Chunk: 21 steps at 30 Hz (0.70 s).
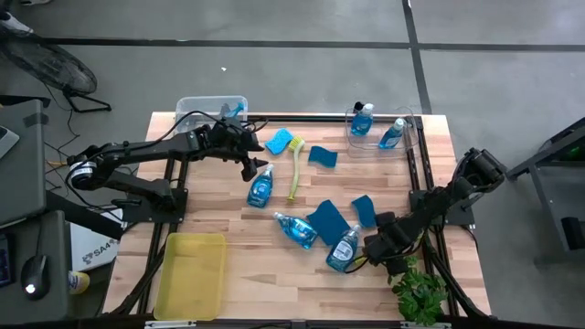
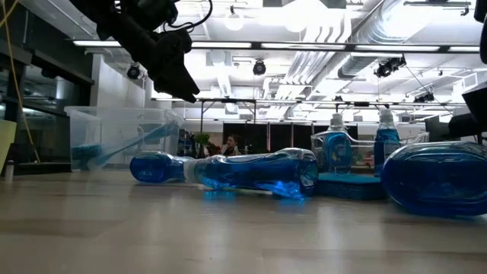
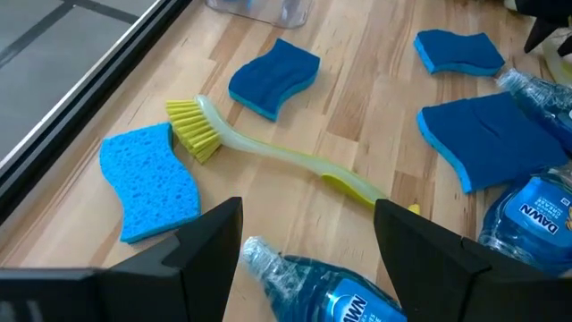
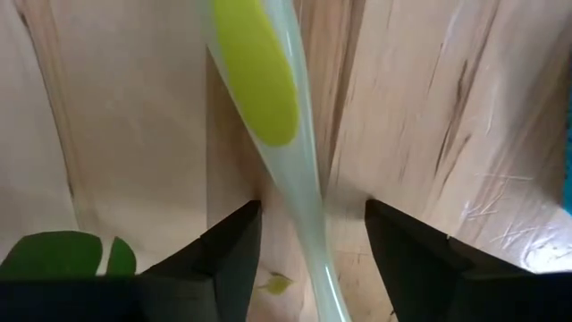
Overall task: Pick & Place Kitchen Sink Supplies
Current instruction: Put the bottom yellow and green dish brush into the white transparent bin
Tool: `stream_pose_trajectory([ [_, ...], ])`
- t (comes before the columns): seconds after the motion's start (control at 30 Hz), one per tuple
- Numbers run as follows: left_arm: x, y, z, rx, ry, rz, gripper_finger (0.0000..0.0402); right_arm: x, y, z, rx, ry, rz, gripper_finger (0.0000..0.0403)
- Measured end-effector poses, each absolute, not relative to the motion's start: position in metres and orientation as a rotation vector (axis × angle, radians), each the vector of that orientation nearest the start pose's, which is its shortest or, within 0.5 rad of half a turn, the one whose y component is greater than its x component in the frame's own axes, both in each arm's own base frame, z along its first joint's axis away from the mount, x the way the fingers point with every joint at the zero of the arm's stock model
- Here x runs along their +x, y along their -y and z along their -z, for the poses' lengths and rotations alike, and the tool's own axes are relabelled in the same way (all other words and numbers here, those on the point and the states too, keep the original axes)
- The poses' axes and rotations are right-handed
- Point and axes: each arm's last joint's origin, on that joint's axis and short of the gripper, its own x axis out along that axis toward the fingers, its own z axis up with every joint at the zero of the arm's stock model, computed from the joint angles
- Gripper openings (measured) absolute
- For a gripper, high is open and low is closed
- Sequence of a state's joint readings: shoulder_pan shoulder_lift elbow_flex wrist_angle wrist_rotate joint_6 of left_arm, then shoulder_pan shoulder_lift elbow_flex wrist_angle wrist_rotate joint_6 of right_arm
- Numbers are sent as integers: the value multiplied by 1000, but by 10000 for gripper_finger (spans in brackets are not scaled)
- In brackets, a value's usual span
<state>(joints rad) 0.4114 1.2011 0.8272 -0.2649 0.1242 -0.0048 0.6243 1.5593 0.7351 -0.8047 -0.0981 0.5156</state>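
Two clear blue soap bottles already binned; sponges, brushes, other bottles litter the wooden desk. Left gripper spread, empty; right gripper spread around a yellow-green-handled brush.

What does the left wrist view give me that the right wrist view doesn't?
Only the left wrist view: the left pincer open above a soap bottle, a dish brush lying on the table with its bristles beside a light blue sponge, darker sponges, and more bottles at the edge.
Only the right wrist view: the right pincer open around a second brush's handle, and a green leaf.
Both: the wooden table.
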Motion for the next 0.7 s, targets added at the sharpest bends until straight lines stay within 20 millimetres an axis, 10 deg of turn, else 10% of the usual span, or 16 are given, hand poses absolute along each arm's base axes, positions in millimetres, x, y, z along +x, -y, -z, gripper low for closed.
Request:
stream_pose_trajectory([
  [0.7, 232, -98, -259, -174, -617, -279, 248, 180, -133, -133, -24, -1681, -143, 30],
])
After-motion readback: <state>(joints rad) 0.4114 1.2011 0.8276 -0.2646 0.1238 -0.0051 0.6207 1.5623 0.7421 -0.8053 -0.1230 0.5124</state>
